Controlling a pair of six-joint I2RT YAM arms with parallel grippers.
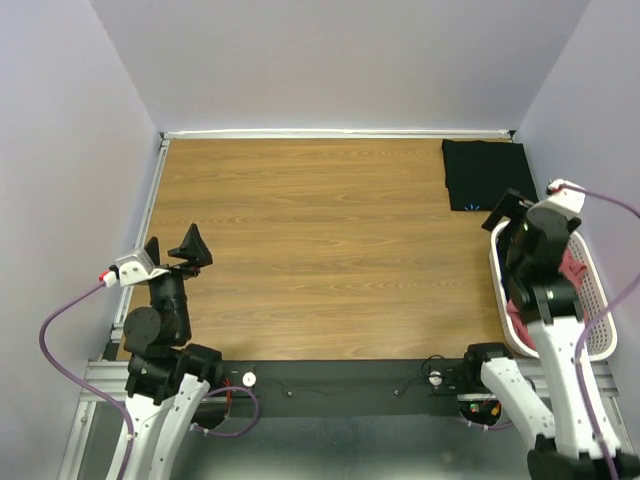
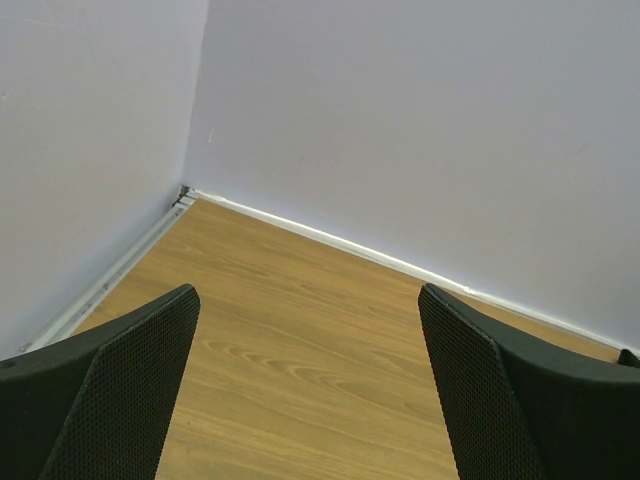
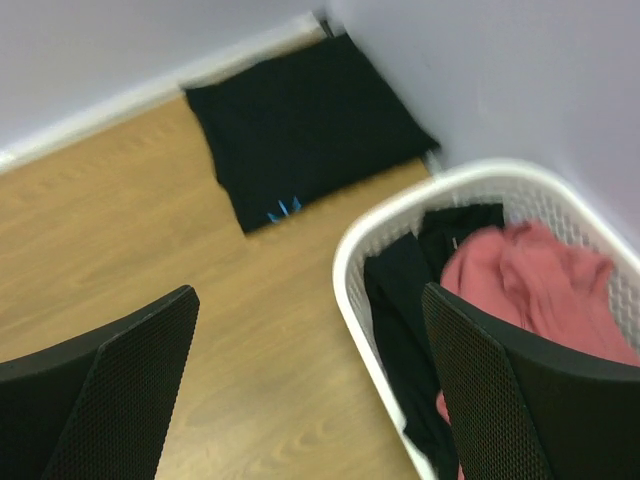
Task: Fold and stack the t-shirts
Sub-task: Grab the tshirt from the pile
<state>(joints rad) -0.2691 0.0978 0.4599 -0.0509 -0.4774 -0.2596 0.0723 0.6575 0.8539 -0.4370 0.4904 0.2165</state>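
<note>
The right gripper [image 3: 308, 292] is hovering wide open, empty, over the white basket [image 3: 345, 250]'s rim. Diving for the coral-pink tee [image 3: 530, 275] inside, it's probably risking pinching the black tee [image 3: 400, 300] alongside.

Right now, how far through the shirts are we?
Done: one black t-shirt lies folded in the far right corner. In hand: nothing; the right gripper is open near the white basket, the left gripper open at the left. Left: the coral-pink t-shirt and black cloth in the basket.
</note>
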